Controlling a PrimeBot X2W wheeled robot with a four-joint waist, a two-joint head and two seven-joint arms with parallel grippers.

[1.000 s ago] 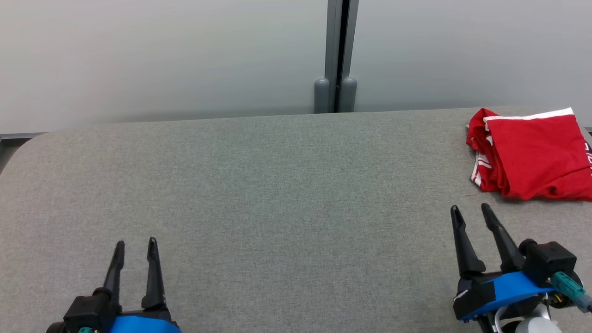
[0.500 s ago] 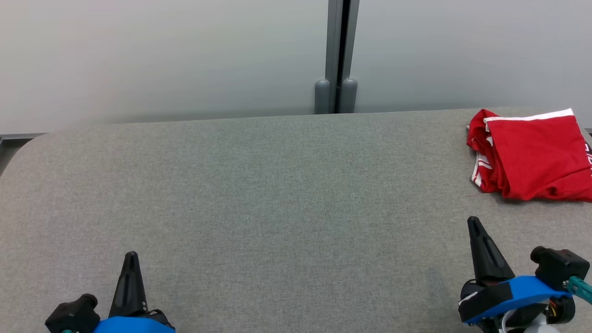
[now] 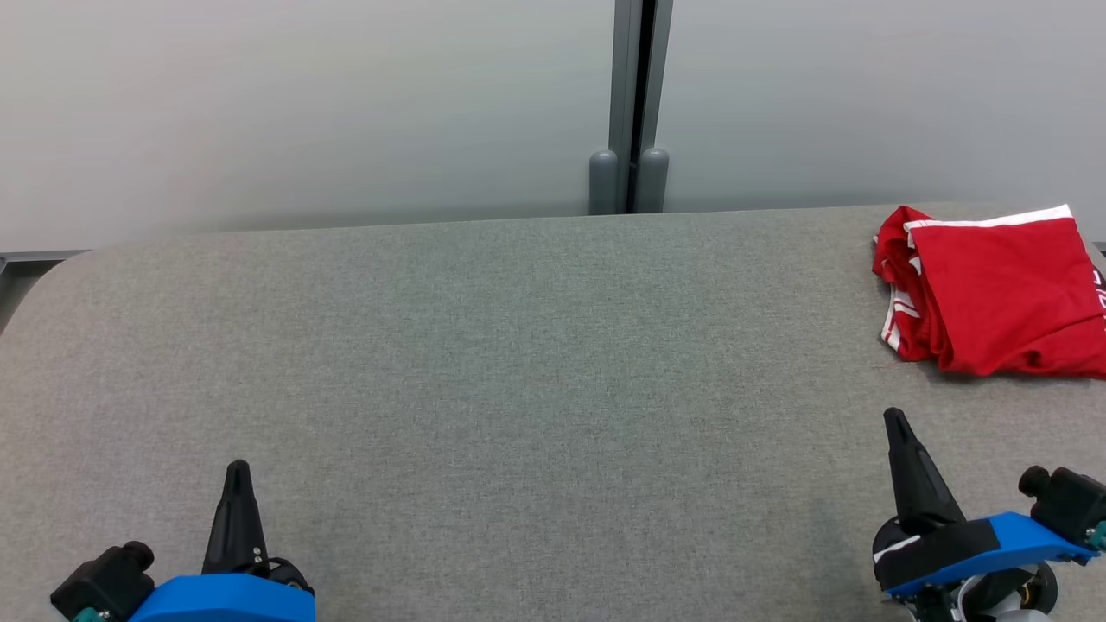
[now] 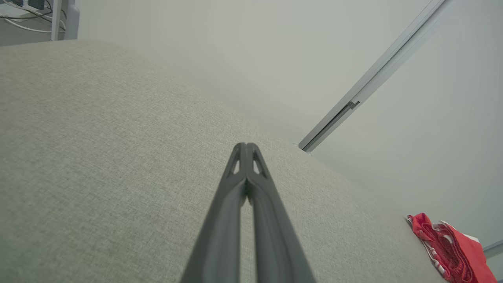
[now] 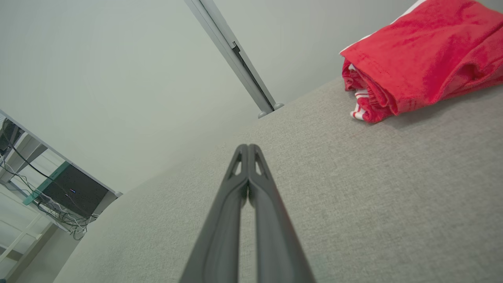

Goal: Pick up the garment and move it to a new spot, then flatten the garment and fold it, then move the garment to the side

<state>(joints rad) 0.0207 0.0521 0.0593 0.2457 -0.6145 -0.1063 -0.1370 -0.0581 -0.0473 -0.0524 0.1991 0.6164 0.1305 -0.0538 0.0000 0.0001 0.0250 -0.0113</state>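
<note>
The garment [image 3: 994,289] is red with white trim and lies folded at the far right of the grey table [image 3: 518,363]; it also appears in the left wrist view [image 4: 452,251] and the right wrist view [image 5: 416,59]. My left gripper [image 3: 237,468] sits shut at the lower left, holding nothing, its tips pressed together [image 4: 246,146]. Shut and holding nothing as well, my right gripper [image 3: 893,416] hovers at the lower right, a little in front of the garment and apart from it, fingertips together [image 5: 247,147].
A pale wall with a vertical grey post [image 3: 629,104] runs behind the table. The table's far left corner is rounded [image 3: 52,268]. A dark box with cables [image 5: 74,190] stands beyond the table's end in the right wrist view.
Both grippers went from open to shut, with nothing between the fingers, and both drew back slightly toward the bottom of the head view. The garment has not moved.
</note>
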